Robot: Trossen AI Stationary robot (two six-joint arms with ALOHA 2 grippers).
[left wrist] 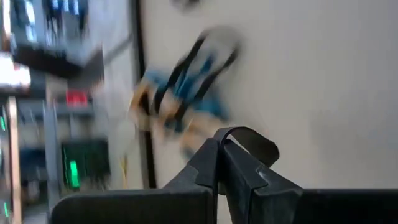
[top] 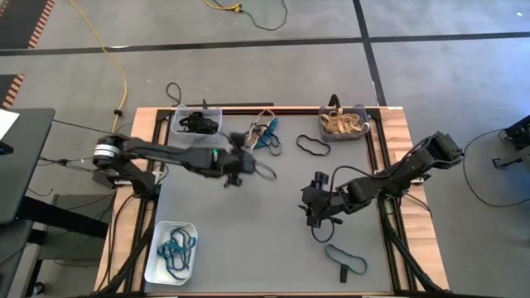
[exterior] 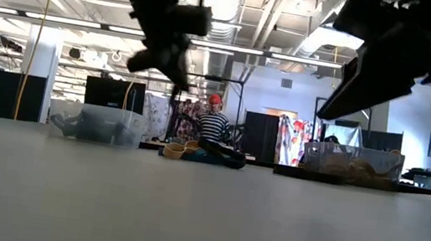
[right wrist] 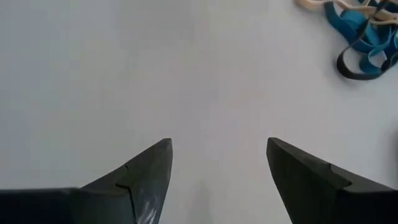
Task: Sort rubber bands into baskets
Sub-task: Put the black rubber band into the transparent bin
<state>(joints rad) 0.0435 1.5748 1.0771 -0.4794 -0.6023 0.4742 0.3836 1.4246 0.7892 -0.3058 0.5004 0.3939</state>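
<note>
Rubber bands lay in several places on the table point(top: 273, 240). Nearest, the white basket point(top: 154, 257) held teal bands point(top: 175, 247), and a loose teal-and-black band point(top: 348, 261) lay on the mat on the other side.

Further in, the right gripper point(right wrist: 217, 146) hovered over bare mat with its jaws spread wide and nothing between them. It did not need to take part in this step.

Beyond it, the left gripper point(left wrist: 219, 143) was fully closed, pinching a black band point(left wrist: 250, 138) whose free loop hung off the fingertips.

The step in hand appeared to be delivery of this band to the clear basket point(top: 217, 112), at the far edge just beside that arm, which already held black bands point(top: 197, 124).

- Hold the pinch closed until the fingertips stand over the basket's interior, not its rim.
- Keep the trailing loop above the mixed pile point(top: 263, 132) just beside the basket, or it may snag.
- Release low, so the band does not spring out.

At the far edge too, well apart, the dark grey basket point(top: 321, 114) held tan bands point(top: 344, 125).
</note>
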